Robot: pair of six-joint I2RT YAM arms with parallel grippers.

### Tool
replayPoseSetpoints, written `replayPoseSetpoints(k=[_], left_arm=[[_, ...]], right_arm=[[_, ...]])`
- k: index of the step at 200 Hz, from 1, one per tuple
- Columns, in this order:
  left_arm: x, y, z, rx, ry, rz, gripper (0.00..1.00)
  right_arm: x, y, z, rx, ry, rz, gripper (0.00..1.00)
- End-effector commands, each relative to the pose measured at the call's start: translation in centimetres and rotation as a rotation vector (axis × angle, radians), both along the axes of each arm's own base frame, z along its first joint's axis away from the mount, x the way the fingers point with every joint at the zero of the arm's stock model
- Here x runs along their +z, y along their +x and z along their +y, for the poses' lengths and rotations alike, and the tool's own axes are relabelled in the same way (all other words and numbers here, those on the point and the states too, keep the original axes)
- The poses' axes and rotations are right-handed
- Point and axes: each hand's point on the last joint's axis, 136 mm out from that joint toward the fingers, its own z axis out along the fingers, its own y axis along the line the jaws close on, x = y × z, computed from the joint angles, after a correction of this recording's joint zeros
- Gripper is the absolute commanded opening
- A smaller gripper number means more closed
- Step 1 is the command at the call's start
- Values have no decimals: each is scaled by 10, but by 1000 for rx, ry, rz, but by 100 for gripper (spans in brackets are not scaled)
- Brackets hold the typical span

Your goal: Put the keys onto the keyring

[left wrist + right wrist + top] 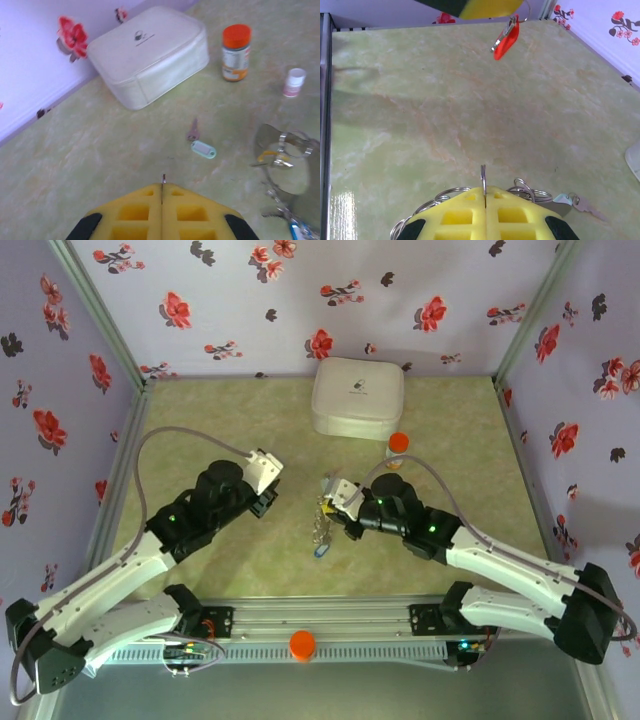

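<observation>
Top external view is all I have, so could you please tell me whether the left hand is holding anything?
Observer: Yes, the left hand is shut on a small ring, and a red tag hangs from it.
Operator: Thanks. What is the right hand pinching?
Observer: The right hand is shut on one thin metal ring, upright between its fingertips.
Operator: Is any key lying loose?
Observer: A key with a pale green tag lies on the table, near the white box.
</observation>
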Motion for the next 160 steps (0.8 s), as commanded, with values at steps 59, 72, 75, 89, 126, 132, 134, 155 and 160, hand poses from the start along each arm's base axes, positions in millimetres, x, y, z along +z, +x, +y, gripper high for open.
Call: replayPoseSetpoints(k=[59,72,75,89,126,132,134,155,160], left_arm=[[-8,-70,-34,-446,-92,-10,0],[-9,-76,-39,-479,-122,32,0],[-9,-77,-40,-486,-129,41,0],[-12,-82,-45,-514,-147,76,0],[-14,-82,-48,-508,-177,107,0],[-14,-81,-49,-503,-183,118,0],[-15,-81,-49,-500,-184,122,0],[-17,-78,-52,-473,-203,191,0],[-18,-78,-52,-464,-208,210,0]], right_arm=[[39,3,20,86,38,-282,0],[41,-1,24,106,47,-277,0],[40,-2,25,110,47,-277,0],[42,-5,28,115,53,-285,0],[37,-7,29,113,40,-299,0],[38,-7,29,113,43,-302,0],[38,-8,29,114,44,-304,0],[37,-10,31,122,50,-300,0],[36,-11,31,125,49,-299,0]])
